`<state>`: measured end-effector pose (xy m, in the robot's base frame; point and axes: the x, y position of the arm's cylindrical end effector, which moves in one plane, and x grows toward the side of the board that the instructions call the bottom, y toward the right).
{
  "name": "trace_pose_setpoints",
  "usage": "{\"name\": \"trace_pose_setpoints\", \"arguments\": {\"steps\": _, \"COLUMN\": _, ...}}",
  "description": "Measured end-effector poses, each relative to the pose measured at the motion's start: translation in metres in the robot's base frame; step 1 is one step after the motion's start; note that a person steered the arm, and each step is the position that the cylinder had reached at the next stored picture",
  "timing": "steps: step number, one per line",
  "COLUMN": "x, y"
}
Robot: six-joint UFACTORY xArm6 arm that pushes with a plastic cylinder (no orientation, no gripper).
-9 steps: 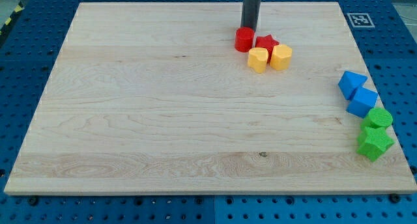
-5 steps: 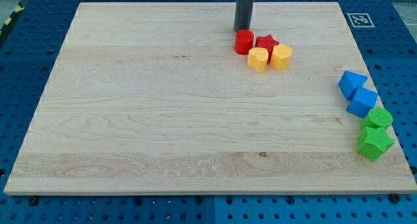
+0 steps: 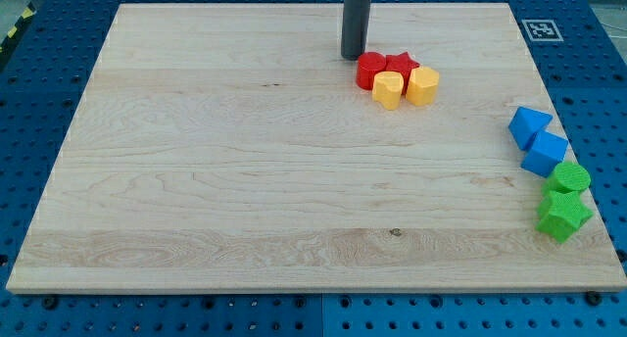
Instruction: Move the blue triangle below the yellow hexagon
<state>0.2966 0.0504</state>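
The yellow hexagon (image 3: 422, 85) lies right of centre near the view's top, touching a yellow heart (image 3: 388, 89) on its left. A red star (image 3: 401, 65) and a red cylinder (image 3: 370, 70) sit just above them. Two blue blocks lie at the view's right edge: the upper one (image 3: 530, 126) looks like the blue triangle, the lower one (image 3: 545, 153) like a cube. My tip (image 3: 353, 56) rests on the board just up and left of the red cylinder, far from the blue blocks.
Two green blocks (image 3: 568, 177) (image 3: 562, 216) lie below the blue ones at the board's right edge (image 3: 588, 180). A fiducial tag (image 3: 541, 29) marks the top right corner. Blue pegboard surrounds the board.
My tip has slid left, from above the red cylinder to its upper left. The red cylinder has shifted slightly down against the star and heart. Other blocks have not moved.
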Motion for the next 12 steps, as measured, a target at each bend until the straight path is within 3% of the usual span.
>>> {"name": "trace_pose_setpoints", "arguments": {"steps": 3, "x": -0.022, "y": 0.131}}
{"name": "trace_pose_setpoints", "arguments": {"steps": 5, "x": -0.022, "y": 0.146}}
{"name": "trace_pose_setpoints", "arguments": {"steps": 7, "x": -0.023, "y": 0.217}}
{"name": "trace_pose_setpoints", "arguments": {"steps": 9, "x": -0.021, "y": 0.229}}
{"name": "trace_pose_setpoints", "arguments": {"steps": 12, "x": 0.012, "y": 0.295}}
